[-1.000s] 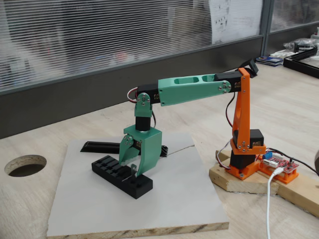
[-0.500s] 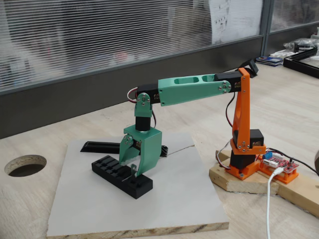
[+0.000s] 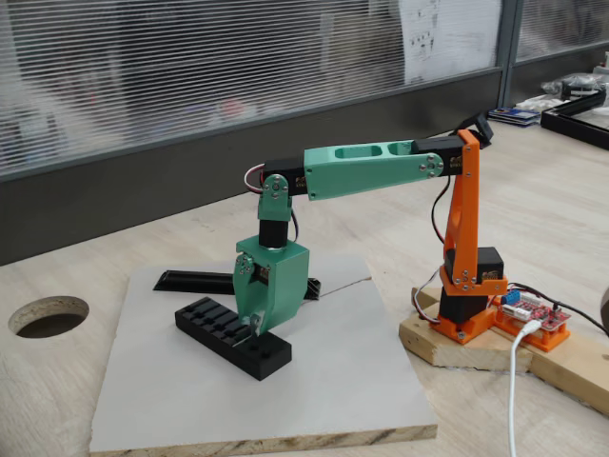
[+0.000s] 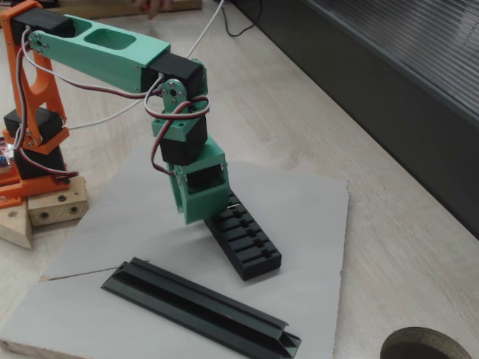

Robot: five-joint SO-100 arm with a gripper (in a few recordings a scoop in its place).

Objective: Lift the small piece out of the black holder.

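Tool (image 3: 255, 328) clenched, tips down on black holder (image 3: 231, 337) near the grey board's (image 3: 362, 400) middle; small piece presumably pinched, no lift yet.

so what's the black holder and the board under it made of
The black holder looks like matte plastic, possibly 3D-printed: dull, no glare, crisp moulded slots. The board looks like chipboard with a smooth pale grey face; its front edge shows raw, flecked wood particles.

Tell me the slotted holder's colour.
Matte black; the black holder shows best in a fixed view.
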